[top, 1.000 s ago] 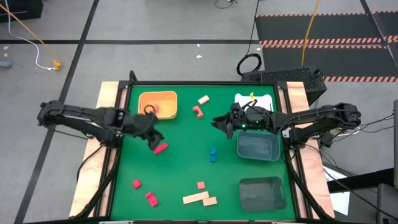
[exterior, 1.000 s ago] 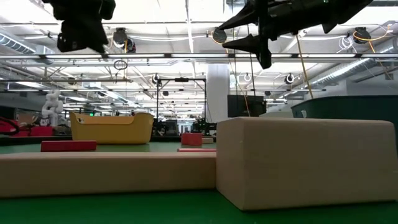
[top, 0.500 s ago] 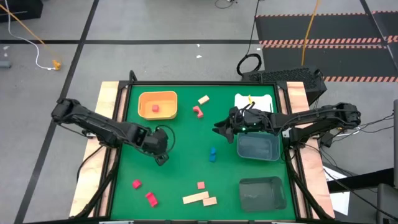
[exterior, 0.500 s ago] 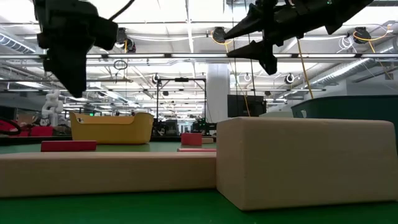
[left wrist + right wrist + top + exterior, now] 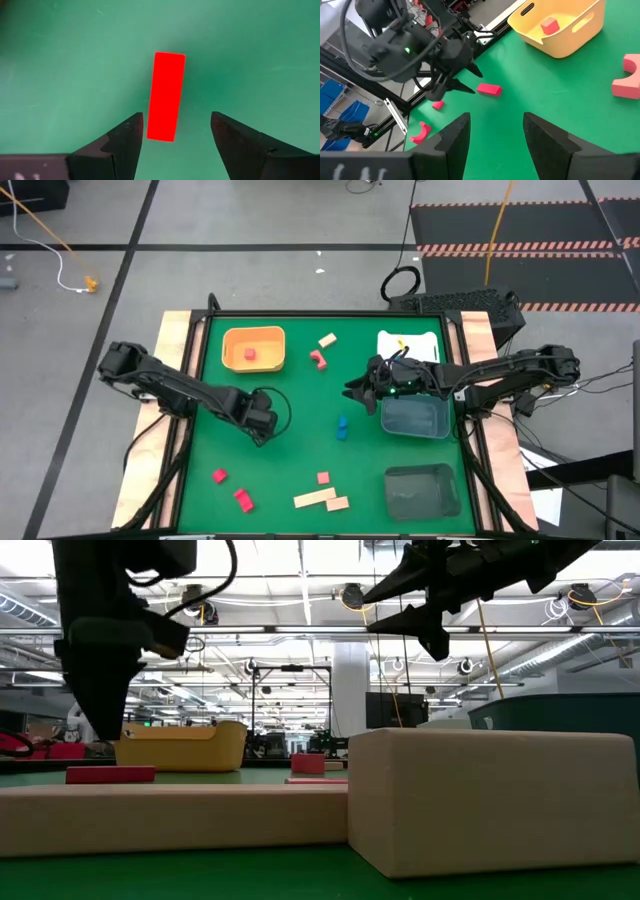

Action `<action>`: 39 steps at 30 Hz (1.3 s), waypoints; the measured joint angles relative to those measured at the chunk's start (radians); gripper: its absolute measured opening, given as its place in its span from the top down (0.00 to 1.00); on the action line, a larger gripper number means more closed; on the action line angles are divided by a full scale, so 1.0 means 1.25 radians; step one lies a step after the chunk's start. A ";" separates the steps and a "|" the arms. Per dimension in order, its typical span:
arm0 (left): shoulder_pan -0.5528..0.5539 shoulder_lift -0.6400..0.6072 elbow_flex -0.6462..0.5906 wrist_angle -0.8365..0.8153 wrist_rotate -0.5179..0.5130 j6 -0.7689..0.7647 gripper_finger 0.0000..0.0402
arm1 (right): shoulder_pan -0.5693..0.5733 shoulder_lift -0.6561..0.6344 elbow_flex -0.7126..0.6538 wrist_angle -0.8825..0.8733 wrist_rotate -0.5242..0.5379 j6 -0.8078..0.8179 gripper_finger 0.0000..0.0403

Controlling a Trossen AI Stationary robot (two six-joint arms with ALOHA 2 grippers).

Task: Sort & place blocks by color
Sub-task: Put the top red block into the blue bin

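A red bar block lies flat on the green mat. My left gripper is open and points down over it, one finger on each side of the bar's nearer end, touching nothing. In the high view the left gripper hides the bar. My right gripper is open and hovers high beside the grey tray. Other blocks lie on the mat: a blue one, pink ones, red ones, tan bars. A red cube sits in the orange tray.
A white tray stands at the far right, and a second grey tray at the near right. Two tan blocks fill the foreground of the low view. The mat's middle between the two arms holds only the blue block.
My left gripper has moved from near the orange tray toward the near edge and gone down over the red bar, which now shows between its open fingers. The bar has stayed where it was. My right gripper has sunk and shifted a little.
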 joint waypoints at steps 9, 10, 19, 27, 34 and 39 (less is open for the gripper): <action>0.012 0.079 -0.014 -0.011 -0.003 0.016 0.42 | 0.000 0.000 0.000 -0.011 0.000 -0.018 0.56; 0.017 0.086 -0.022 -0.003 0.011 0.017 0.42 | 0.000 0.000 0.000 -0.014 0.000 -0.018 0.56; 0.051 0.092 -0.080 0.083 0.096 0.015 0.45 | 0.000 0.000 0.000 -0.028 0.000 -0.036 0.56; 0.085 0.063 -0.084 0.091 0.134 0.020 0.74 | -0.001 0.000 0.000 -0.031 0.000 -0.038 0.56; 0.099 -0.012 -0.088 0.168 0.131 -0.029 0.74 | -0.001 0.000 0.000 -0.031 0.001 0.001 0.56; 0.100 -0.105 -0.087 0.347 0.069 -0.021 0.74 | -0.002 0.000 0.000 -0.031 0.016 0.146 0.56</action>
